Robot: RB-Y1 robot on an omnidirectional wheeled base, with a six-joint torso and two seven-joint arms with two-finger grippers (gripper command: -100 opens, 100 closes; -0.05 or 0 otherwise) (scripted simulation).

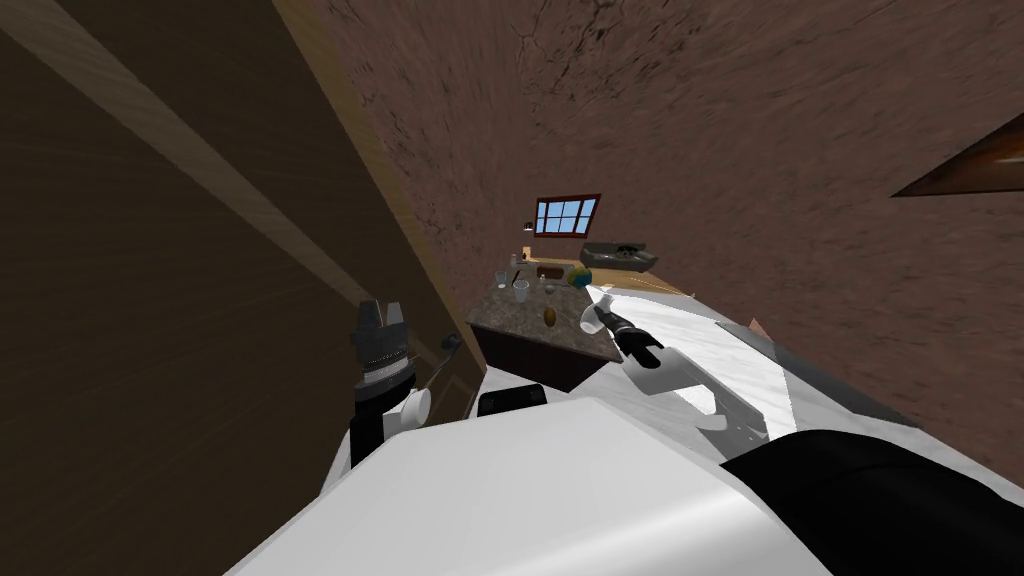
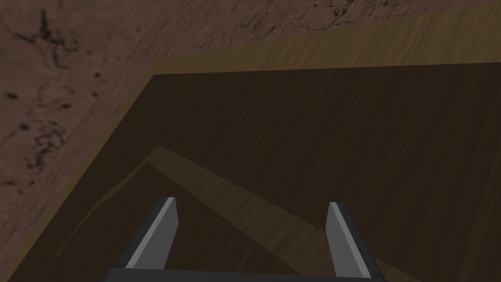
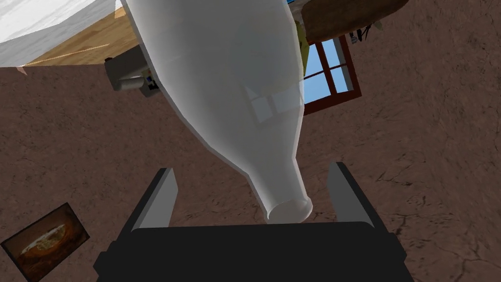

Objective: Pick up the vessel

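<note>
The vessel (image 3: 230,73) is a translucent white bottle with a wide body and a narrow neck. In the right wrist view its neck points at the gripper's dark body and lies between the two fingers. My right gripper (image 3: 253,167) is open; the neck is nearer one finger and neither finger presses it. In the head view the vessel (image 1: 590,318) is a small pale shape at the right edge of a marbled counter (image 1: 520,330), at the tip of my right gripper (image 1: 603,320). My left gripper (image 1: 380,312) is raised at the left, open (image 2: 250,203) before a dark wood panel.
On the counter stand a clear glass (image 1: 521,290), a small brown thing (image 1: 549,316) and a blue-green ball (image 1: 579,277). Behind it are a dark sink (image 1: 620,255) and a window (image 1: 566,215). A dark wood panel (image 1: 150,350) is close on the left; a white slab (image 1: 710,345) lies right.
</note>
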